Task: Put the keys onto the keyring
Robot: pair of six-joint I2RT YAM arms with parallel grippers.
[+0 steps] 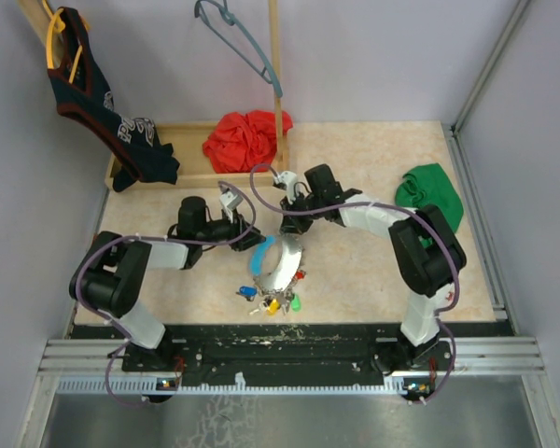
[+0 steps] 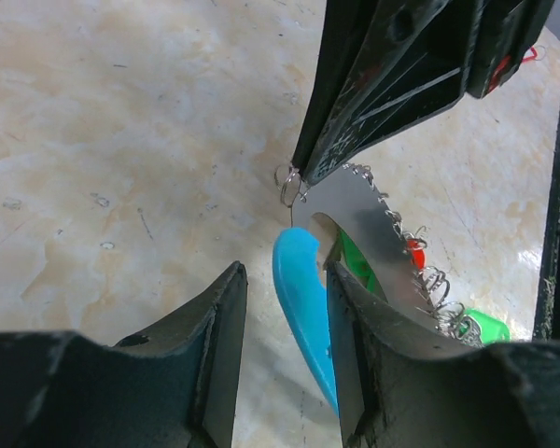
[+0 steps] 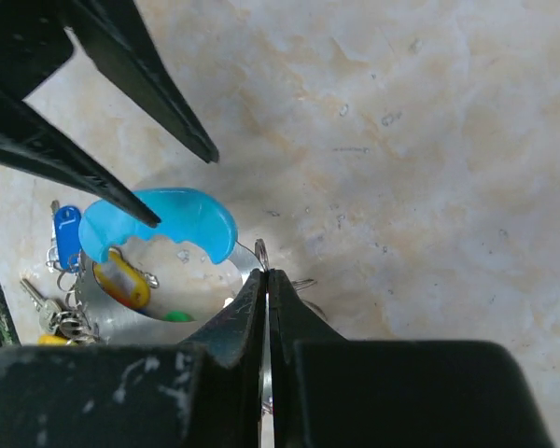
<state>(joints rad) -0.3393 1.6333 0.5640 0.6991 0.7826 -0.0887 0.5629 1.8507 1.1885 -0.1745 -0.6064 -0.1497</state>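
One keyring [image 1: 286, 263] lies centre, your two grippers at it. Left gripper [image 2: 285, 271] released, jaws astride its light-blue section [image 2: 303, 308]. Keys [image 1: 273, 301] bunched at its near end, count unreadable. Right gripper [image 3: 268, 275] clenched at one small wire ring [image 2: 289, 184]; hold unclear

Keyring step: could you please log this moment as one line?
left gripper: open, straddling keyring blue section | right gripper: shut at keyring end, beside wire ring | keys: clustered at keyring near end

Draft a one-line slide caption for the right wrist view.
Right gripper shut at a small wire ring by the keyring's end; left gripper fingers flank its light-blue section.
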